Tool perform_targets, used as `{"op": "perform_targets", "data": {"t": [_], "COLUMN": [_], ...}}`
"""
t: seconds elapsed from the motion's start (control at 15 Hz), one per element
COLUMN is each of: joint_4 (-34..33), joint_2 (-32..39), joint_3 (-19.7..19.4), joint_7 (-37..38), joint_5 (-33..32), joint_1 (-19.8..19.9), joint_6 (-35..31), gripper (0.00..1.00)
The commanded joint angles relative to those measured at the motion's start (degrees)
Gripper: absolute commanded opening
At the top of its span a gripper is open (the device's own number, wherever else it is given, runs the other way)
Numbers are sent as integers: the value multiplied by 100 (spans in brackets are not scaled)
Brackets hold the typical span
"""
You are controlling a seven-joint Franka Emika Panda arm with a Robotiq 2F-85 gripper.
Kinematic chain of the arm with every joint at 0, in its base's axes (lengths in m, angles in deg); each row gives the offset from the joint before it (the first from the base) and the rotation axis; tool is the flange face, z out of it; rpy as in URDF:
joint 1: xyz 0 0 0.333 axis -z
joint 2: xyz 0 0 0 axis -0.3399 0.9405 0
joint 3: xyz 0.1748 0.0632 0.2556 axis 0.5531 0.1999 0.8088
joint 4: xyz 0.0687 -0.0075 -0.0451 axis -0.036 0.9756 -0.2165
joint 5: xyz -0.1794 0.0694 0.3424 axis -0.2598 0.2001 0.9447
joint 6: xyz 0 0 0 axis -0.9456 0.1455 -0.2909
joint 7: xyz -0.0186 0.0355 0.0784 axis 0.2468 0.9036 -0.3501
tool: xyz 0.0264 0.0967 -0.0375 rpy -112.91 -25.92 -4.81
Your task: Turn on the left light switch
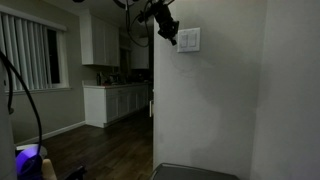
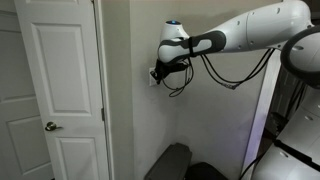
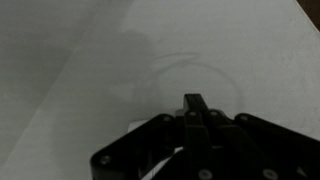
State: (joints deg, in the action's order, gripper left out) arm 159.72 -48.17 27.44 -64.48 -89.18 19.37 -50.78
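Note:
A small white two-rocker switch plate [image 1: 189,39] is mounted high on the grey wall. The left light switch [image 1: 185,39] is its left-hand rocker; the dim light hides its position. My gripper [image 1: 171,33] is at the plate's left edge, fingertips at or just beside the left rocker; I cannot tell if they touch. In an exterior view the gripper [image 2: 160,72] covers most of the plate [image 2: 153,73]. In the wrist view the fingers [image 3: 195,103] are pressed together, pointing at bare wall. The plate is mostly hidden under them.
A white panelled door [image 2: 60,90] stands beside the wall corner. A kitchen with white cabinets [image 1: 115,100] and a blinded window [image 1: 30,55] lie beyond the wall. A dark object [image 1: 195,172] sits below the switch. A black cable [image 1: 33,105] hangs near the camera.

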Motion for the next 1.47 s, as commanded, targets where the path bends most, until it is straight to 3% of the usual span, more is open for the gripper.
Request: {"op": "perform_targets", "data": {"t": [0.0,0.73,1.4], "joint_4": [-275,-1111,-1214], "joint_2": [323,649,654], "joint_3": [8,-55,-37], "joint_7": [275,798,875], "joint_5": [-172,-774,-956], "joint_1": [91,42,22], "joint_6": [-175,-219,-79], "gripper": [0,0,0]}}
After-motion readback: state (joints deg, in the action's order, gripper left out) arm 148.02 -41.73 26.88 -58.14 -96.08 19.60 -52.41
